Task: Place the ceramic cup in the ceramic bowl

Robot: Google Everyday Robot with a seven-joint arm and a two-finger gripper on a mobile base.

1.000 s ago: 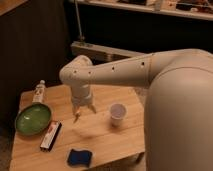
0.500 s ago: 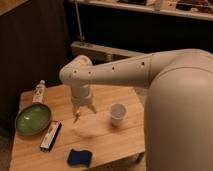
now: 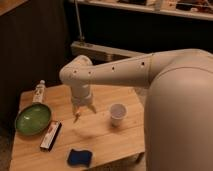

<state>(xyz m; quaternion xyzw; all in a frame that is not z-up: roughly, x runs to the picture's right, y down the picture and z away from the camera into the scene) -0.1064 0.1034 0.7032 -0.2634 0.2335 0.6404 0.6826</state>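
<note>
- Ceramic cup [image 3: 118,114], right of centre: plain white to pale grey.
- Ceramic bowl [image 3: 33,119], left edge: glossy green with a darker rim.
- Gripper [image 3: 84,112], centre of the frame, left of the cup: off-white.
- Arm [image 3: 115,75]: white, with a row of small dark dots.
- Table [image 3: 100,142]: light brown wood.
- Bottle [image 3: 39,92], upper left: white.
- Pad [image 3: 80,157], lower centre: dark blue.
- Flat packet [image 3: 51,135]: black, with a white and red edge.

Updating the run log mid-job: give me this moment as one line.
ceramic cup: upright on table, ungrasped | ceramic bowl: empty | gripper: open, empty, above table between cup and bowl
</note>
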